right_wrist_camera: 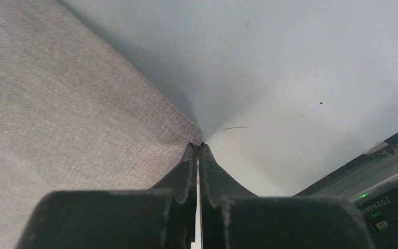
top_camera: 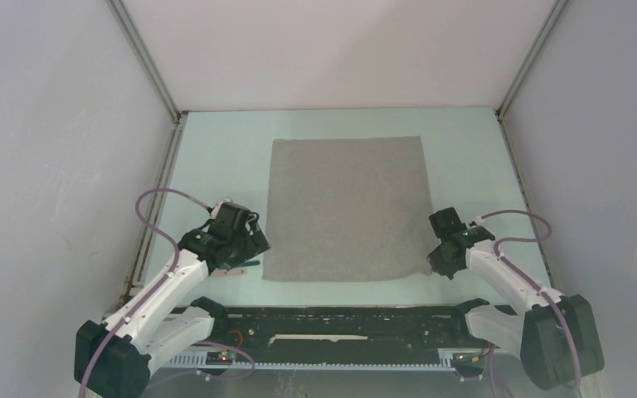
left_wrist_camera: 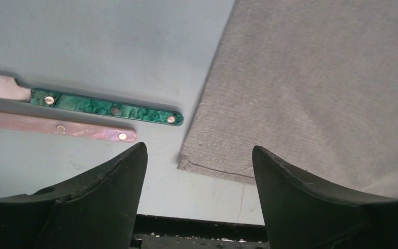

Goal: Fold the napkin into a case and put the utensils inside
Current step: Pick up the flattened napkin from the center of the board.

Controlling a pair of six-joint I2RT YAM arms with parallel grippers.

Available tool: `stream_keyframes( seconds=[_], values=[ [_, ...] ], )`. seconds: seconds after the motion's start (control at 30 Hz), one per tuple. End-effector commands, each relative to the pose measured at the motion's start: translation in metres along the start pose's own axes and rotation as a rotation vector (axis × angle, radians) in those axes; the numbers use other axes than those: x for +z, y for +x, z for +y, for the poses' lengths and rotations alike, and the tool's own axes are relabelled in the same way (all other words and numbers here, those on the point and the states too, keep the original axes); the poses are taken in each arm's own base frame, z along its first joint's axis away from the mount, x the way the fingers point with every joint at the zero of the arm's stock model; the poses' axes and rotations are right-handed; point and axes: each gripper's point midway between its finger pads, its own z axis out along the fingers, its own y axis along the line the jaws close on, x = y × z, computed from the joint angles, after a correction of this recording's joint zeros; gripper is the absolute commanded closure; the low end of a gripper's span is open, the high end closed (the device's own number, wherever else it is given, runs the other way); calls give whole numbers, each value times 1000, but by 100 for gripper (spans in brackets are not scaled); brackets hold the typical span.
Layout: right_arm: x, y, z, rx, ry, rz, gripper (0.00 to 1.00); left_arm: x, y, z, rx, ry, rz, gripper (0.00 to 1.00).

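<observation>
Closed right jaws pinch napkin [right_wrist_camera: 57,119] near corner; left jaws open above other near corner, 2 utensils [left_wrist_camera: 109,109] just beside.

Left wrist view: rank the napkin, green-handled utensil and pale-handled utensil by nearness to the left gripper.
1. napkin: its corner shows between the left gripper's open fingers.
2. green-handled utensil and pale-handled utensil: both to the left, handle ends too close to call.
</observation>
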Motion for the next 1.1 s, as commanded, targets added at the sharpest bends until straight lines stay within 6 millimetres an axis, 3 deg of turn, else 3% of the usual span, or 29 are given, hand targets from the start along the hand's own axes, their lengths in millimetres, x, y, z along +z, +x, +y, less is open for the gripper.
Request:
stream_keyframes(
  seconds=[0.0,0.2,0.47,0.67,0.8,1.07],
  values=[
    [-10,-9,2,8,-49,-53,100,14,4,16,-45,-89,-7,19],
    [-15,-14,5,6,-84,-79,100,24,18,21,-105,-163,25,23],
    [-14,-15,5,-11,-81,-82,100,36,73,28,-232,-228,158,32],
    [-16,-16,3,-14,-79,-92,100,40,71,27,-270,-258,135,41],
    [-16,-17,5,-13,-90,-93,100,41,80,31,-306,-286,163,50],
    [-16,-17,4,-20,-89,-96,100,33,87,34,-262,-416,189,45]
  ],
)
